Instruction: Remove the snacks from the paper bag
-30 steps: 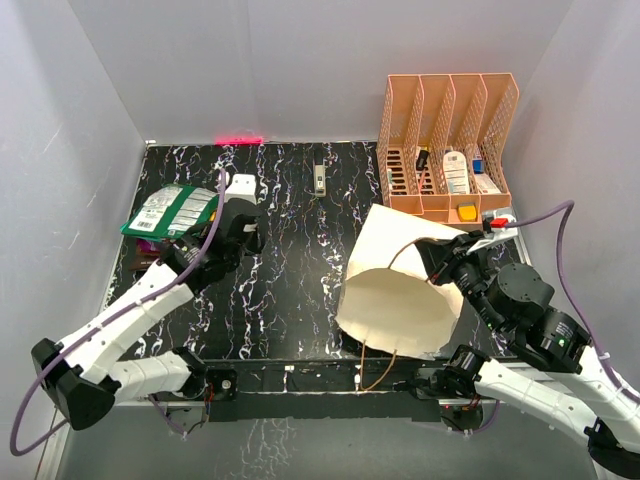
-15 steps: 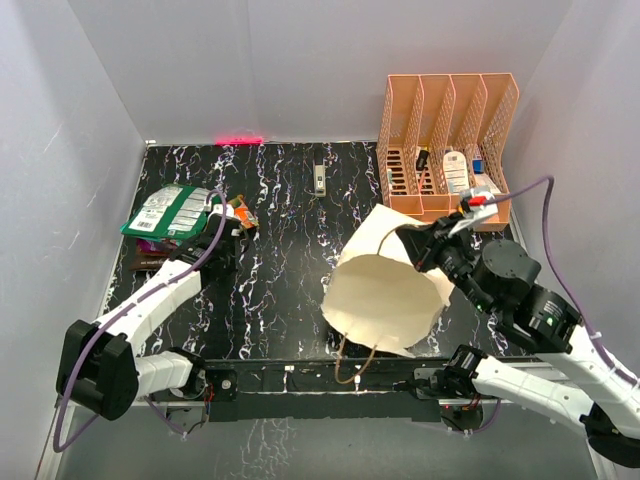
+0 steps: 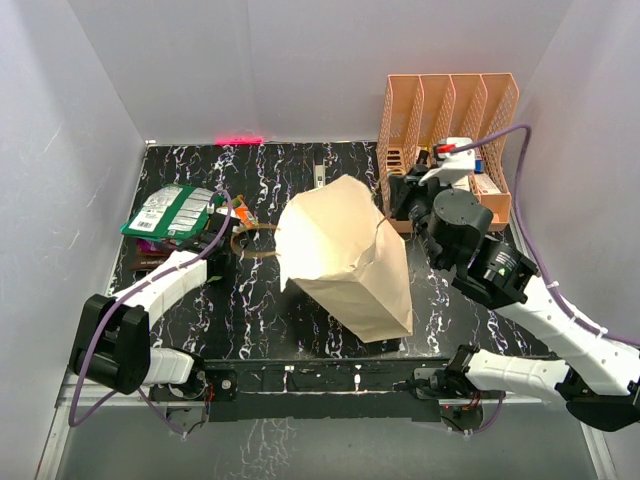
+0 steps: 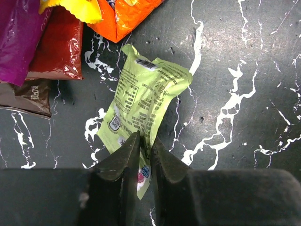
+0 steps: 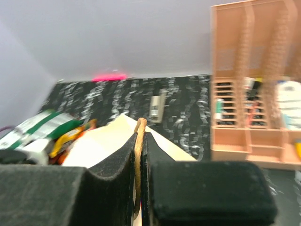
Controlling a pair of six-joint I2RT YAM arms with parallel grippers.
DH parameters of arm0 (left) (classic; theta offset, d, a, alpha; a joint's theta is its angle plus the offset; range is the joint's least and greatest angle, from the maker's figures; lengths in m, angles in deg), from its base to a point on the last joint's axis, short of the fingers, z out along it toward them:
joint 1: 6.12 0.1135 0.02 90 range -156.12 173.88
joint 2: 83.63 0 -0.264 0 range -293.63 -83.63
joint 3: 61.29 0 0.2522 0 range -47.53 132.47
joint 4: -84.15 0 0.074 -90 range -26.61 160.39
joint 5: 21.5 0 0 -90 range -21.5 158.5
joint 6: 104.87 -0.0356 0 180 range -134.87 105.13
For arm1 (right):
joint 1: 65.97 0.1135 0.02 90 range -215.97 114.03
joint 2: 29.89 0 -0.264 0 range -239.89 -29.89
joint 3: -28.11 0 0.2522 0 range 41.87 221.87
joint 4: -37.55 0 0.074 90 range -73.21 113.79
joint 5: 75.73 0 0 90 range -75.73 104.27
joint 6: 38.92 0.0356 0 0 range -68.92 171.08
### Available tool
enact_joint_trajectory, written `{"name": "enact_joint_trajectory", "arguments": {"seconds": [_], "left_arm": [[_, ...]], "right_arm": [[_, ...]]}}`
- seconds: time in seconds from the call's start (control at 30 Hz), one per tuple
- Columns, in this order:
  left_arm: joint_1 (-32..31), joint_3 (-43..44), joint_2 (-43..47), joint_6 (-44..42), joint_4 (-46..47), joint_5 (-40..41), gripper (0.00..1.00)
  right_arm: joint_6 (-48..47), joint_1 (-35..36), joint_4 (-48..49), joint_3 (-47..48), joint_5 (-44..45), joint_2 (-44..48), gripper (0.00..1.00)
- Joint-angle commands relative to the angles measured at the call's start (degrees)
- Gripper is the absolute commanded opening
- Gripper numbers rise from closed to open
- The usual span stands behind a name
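Currently your right gripper (image 5: 140, 141) is clenched on one cord handle (image 5: 138, 155) of the paper bag (image 3: 345, 265), with the thin brown cord pinched between its black pads (image 5: 110, 179). You have the bag tipped over in the middle of the black marbled table (image 3: 290, 180). Its long axis runs on a diagonal, the handled end toward the far-left and the closed bottom toward the near-right, close to the near edge. The other handle loop (image 3: 243, 240) lies out from the handled end toward the left edge. At the far-right corner, just behind the bag, stands the peach mesh file organiser (image 3: 445, 140).

Your left gripper (image 4: 145, 139) sits low near the left edge over a light green packet (image 4: 143, 96). That packet lies flat, print up, its long axis pointing away from the gripper toward the snack pile. The jaws stand a narrow slit apart with the packet's near end between them; you cannot tell whether they pinch it or merely flank it. Beyond it lie an orange packet (image 4: 127, 14), a dark red packet (image 4: 56, 52), a purple packet (image 4: 16, 37) and a brown packet (image 4: 26, 96), overlapping. A large green-and-white packet (image 3: 170, 210) lies over the pile's far side.
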Motion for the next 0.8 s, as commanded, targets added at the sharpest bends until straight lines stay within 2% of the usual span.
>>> {"name": "enact_joint_trajectory", "arguments": {"seconds": [0.0, 0.1, 0.2, 0.37, 0.43, 0.6, 0.77], "left_arm": [[0.42, 1.52, 0.98, 0.77, -1.26, -1.58, 0.16], [0.49, 1.63, 0.85, 0.88, -1.37, -2.32, 0.20], [0.56, 2.29, 0.11, 0.95, -1.96, -3.09, 0.28], [0.74, 4.66, -1.42, 0.46, -4.66, -6.87, 0.52], [0.74, 5.17, -1.47, -0.78, -5.18, -10.28, 0.58], [0.74, 3.88, 2.58, -3.05, -3.51, -14.75, 0.68], [0.71, 1.89, 8.56, -4.96, -0.34, -20.64, 0.87]], "right_arm": [[-3.97, 0.13, 2.39, -3.36, 21.95, 5.12, 0.08], [-7.14, 0.10, 2.09, -6.65, 27.18, 10.39, 0.08], [-8.04, 0.11, -0.05, -8.57, 27.47, 14.49, 0.08], [0.01, 0.11, -10.07, -12.22, 25.11, 18.97, 0.08], [2.87, 0.07, -13.07, -13.12, 24.16, 20.05, 0.08], [4.30, 0.10, -13.41, -13.56, 21.98, 21.82, 0.12], [2.38, 0.11, -15.90, -11.41, 22.78, 20.83, 0.17]]}}
